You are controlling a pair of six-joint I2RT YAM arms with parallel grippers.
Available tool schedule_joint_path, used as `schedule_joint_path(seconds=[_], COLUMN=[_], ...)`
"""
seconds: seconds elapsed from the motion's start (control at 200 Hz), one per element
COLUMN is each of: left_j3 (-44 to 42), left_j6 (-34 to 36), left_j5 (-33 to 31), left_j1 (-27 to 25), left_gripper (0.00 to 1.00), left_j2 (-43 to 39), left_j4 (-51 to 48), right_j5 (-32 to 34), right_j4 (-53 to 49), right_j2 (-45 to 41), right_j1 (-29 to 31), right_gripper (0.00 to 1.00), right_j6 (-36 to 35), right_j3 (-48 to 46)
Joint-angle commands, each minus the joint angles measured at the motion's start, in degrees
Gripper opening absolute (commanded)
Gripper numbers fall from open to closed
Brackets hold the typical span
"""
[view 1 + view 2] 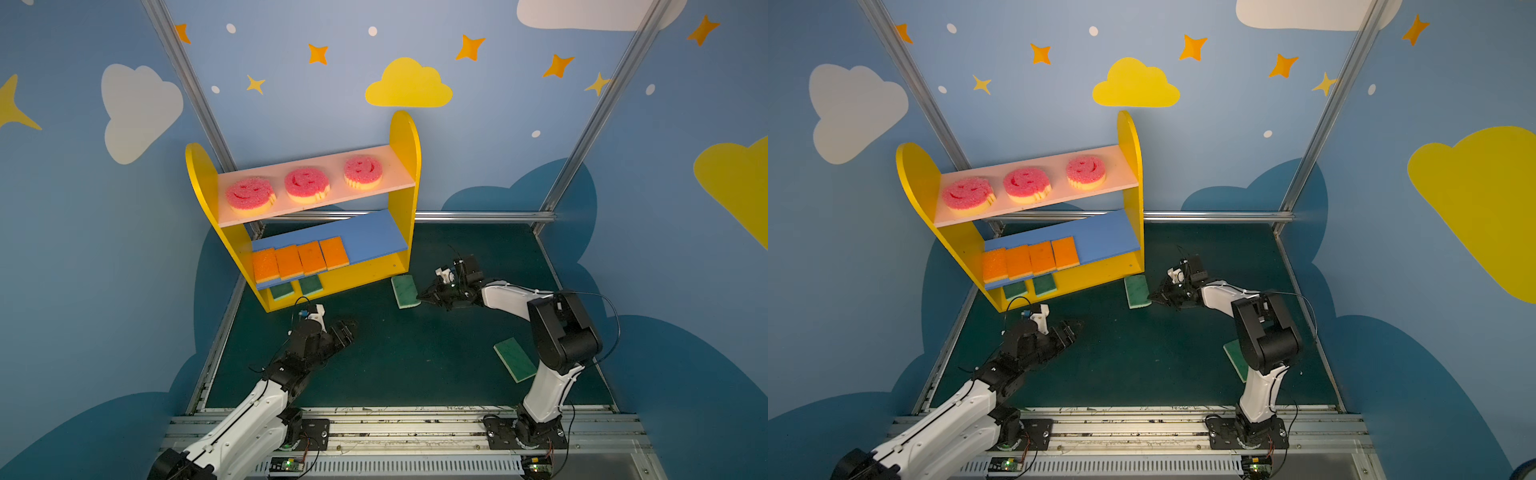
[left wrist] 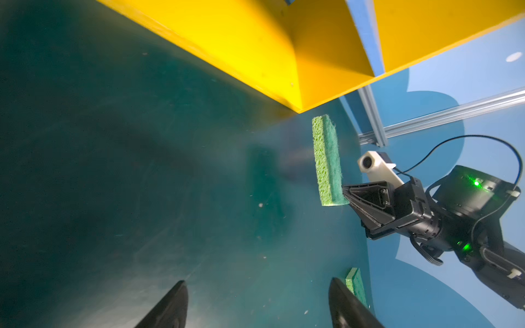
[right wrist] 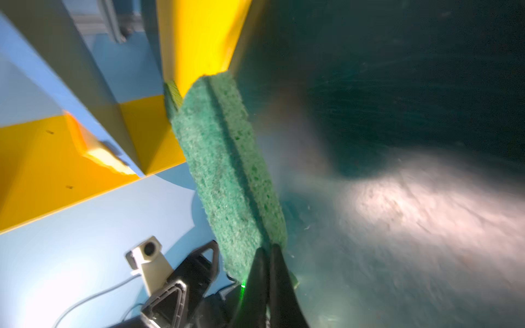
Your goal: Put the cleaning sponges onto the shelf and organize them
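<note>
The shelf (image 1: 405,166) (image 1: 1128,166) stands at the back left. Three pink smiley sponges (image 1: 306,183) lie on its pink board, several orange sponges (image 1: 299,259) on the blue board, and two green sponges (image 1: 311,285) on the yellow base. By the shelf's right foot my right gripper (image 1: 420,297) (image 1: 1152,296) (image 3: 267,248) is shut on the near end of a green sponge (image 1: 404,291) (image 2: 326,159) (image 3: 224,176), held slightly off the mat. Another green sponge (image 1: 514,359) (image 2: 355,284) lies flat near the right arm. My left gripper (image 1: 349,328) (image 2: 257,284) hangs open and empty before the shelf.
A dark green mat (image 1: 415,353) covers the table. Blue painted walls and aluminium posts (image 1: 478,216) close it in at the back and sides. A metal rail (image 1: 395,424) carrying both arm bases runs along the front edge.
</note>
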Motion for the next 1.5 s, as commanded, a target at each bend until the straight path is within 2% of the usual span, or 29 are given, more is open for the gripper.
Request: schedule_joint_path(seconds=[0.0, 0.11, 0.205, 0.566, 0.726, 0.866, 1.016, 1.271, 1.497], left_j3=[0.8, 0.6, 1.0, 8.3, 10.2, 12.3, 13.0, 17.3, 18.5], left_j6=[-1.0, -1.5, -1.5, 0.5, 0.4, -1.1, -1.0, -2.3, -4.6], left_j5=[-12.0, -22.1, -28.1, -37.7, -36.4, -34.3, -34.8, -34.1, -33.8], left_j1=[-7.0, -14.7, -19.8, -29.4, -30.1, -30.1, -30.1, -29.3, -27.4], left_gripper=[0.76, 0.76, 0.75, 0.79, 0.74, 0.68, 0.62, 0.6, 0.47], left_j2=[1.0, 4.5, 9.7, 30.8, 37.6, 42.4, 46.0, 50.2, 55.7], left_j4=[6.1, 12.1, 18.3, 35.5, 44.1, 47.5, 53.6, 54.7, 60.5], right_j5=[0.0, 0.5, 1.3, 2.9, 2.1, 0.7, -1.3, -2.1, -2.7], right_j4=[8.0, 10.6, 12.3, 12.8, 12.6, 12.9, 14.7, 15.8, 14.8], right_j2=[-3.4, -5.0, -5.8, -9.1, -10.4, -10.5, -9.9, -11.2, -12.5], right_j1=[-0.4, -0.5, -0.5, -0.2, 0.4, 1.0, 1.8, 2.2, 1.9], right_gripper=[0.0, 0.0, 0.0, 0.0, 0.0, 0.0, 0.0, 0.0, 0.0], right_j6=[8.4, 13.4, 17.5, 22.8, 23.3, 23.1, 23.7, 23.8, 22.8], right_j3=[-3.6, -6.1, -7.8, -10.8, -10.8, -9.9, -9.9, -10.7, -11.2])
